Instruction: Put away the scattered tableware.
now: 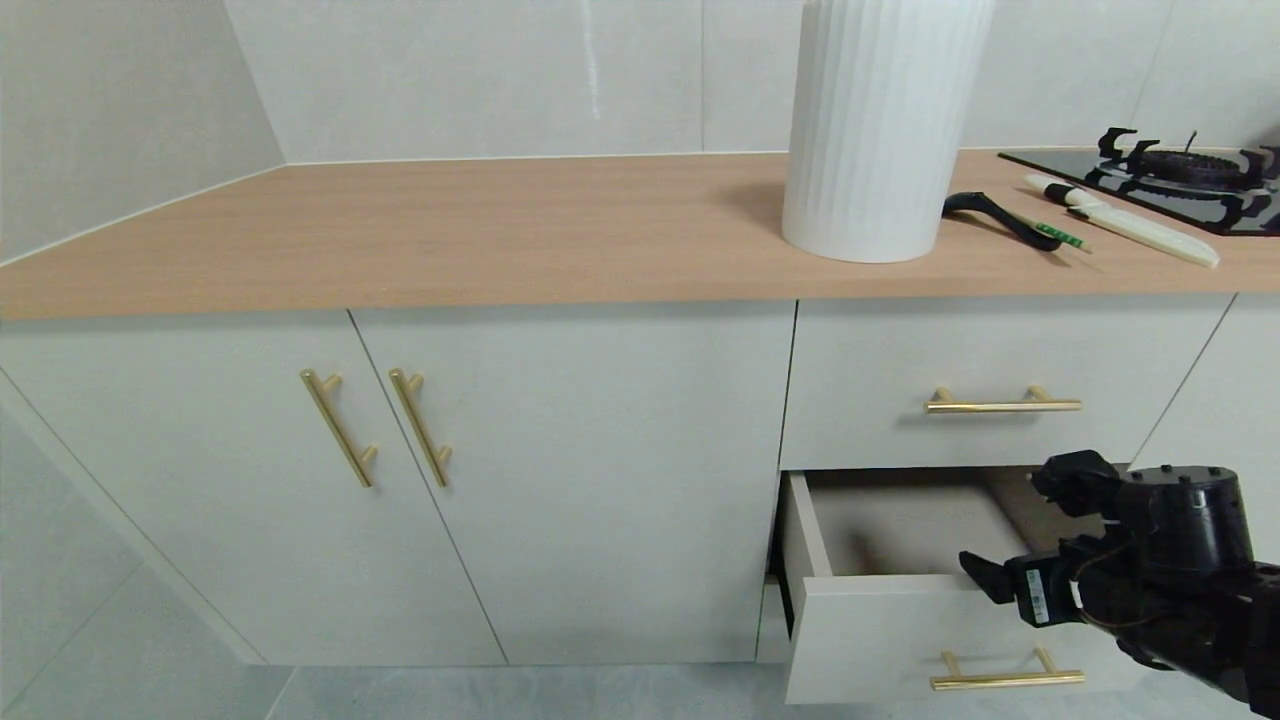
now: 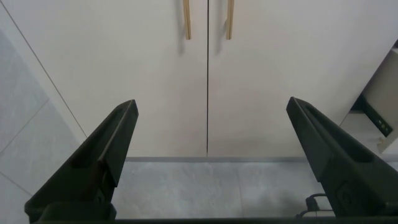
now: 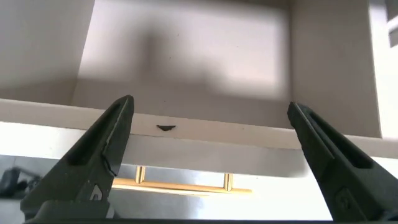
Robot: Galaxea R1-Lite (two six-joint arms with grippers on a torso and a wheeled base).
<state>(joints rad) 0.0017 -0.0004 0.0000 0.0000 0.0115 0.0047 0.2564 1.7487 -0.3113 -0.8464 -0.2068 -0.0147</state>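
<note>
Above the drawer (image 1: 870,630), the right gripper (image 3: 208,109) is spread wide. The left gripper (image 2: 211,106) is too. Far right, maybe a knife (image 1: 1135,224).

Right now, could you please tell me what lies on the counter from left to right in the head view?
White ribbed container → black tool → white knife.

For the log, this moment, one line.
lower drawer: open; right hand: open, at drawer; left hand: open, facing cabinet doors; knife: on counter
</note>
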